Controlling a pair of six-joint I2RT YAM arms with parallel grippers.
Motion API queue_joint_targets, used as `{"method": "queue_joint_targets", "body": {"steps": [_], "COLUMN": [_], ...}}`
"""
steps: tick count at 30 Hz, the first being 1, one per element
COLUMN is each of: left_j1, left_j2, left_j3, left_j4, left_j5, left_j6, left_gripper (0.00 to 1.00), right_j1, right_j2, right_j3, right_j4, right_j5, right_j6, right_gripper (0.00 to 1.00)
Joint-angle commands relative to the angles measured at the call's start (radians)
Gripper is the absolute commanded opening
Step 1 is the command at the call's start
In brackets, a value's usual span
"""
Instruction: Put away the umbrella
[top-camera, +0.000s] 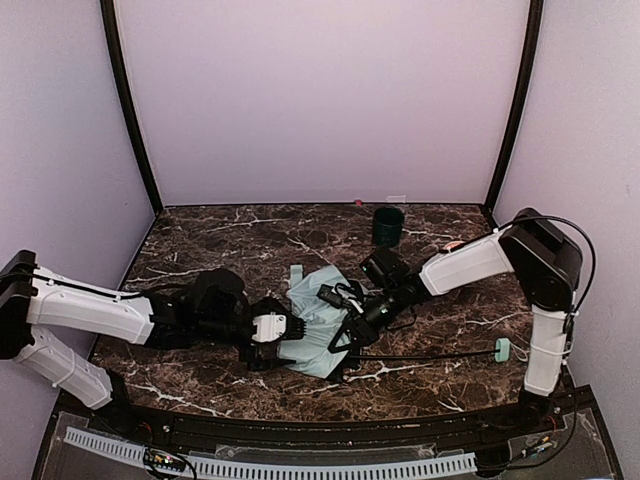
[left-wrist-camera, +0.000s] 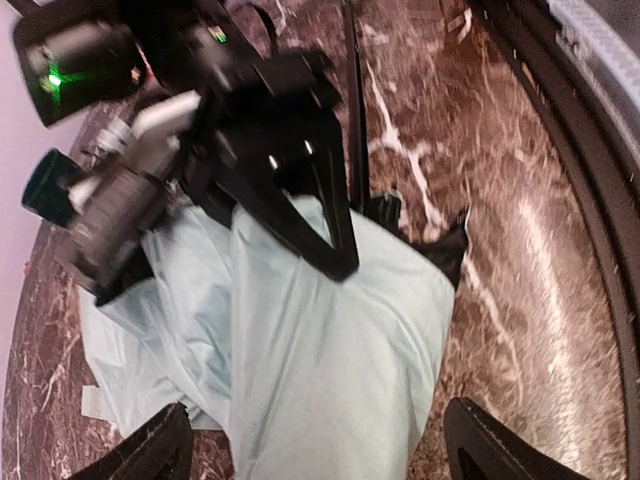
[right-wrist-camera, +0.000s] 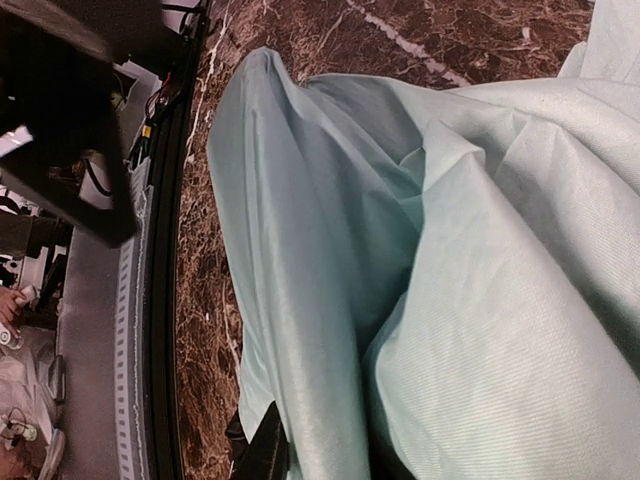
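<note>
Mint umbrella (top-camera: 312, 330) lay crumpled mid table (top-camera: 200, 260), shaft pointing right. Your left gripper (top-camera: 287, 335) stretched in low from the left, jaws wide at the cloth. Your right gripper (top-camera: 350, 318) angled down, pinching the canopy.

Robot lab test booth.
Lilac walls (top-camera: 320, 100) and black posts (top-camera: 130, 110) boxed in a marble-patterned table (top-camera: 220, 250) bearing two robot arms (top-camera: 90, 312).

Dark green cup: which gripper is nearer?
Right. The right gripper pinches the umbrella canopy in front of the dark green cup; the open left gripper straddles the canopy's left edge, farther away.
</note>
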Motion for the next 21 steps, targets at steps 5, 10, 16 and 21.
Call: {"method": "queue_joint_targets", "body": {"steps": [5,10,16,21], "left_j1": [-0.002,-0.024,-0.027,-0.027], "left_j2": [0.236,0.348,0.444,0.508], "left_j3": [0.055,0.121,0.24,0.325], "left_j4": [0.078,0.032,-0.192,-0.364], "left_j5": [-0.049,-0.073,-0.006,0.054], "left_j6": [0.257,0.299,0.227,0.138], "left_gripper": [0.9,0.87,0.68,0.49], "right_j1": [-0.016,-0.016,-0.024,-0.073], "right_j2": [0.074,0.07,0.026,-0.092], "right_j3": [0.033,0.061,0.115,0.097], "right_j4": [-0.198,-0.227,-0.25,-0.221], "right_j5": [-0.012,-0.02,-0.021,0.009], "right_j6": [-0.023,-0.044,-0.042,-0.004], "right_gripper": [0.13,0.14,0.23,0.37]}}
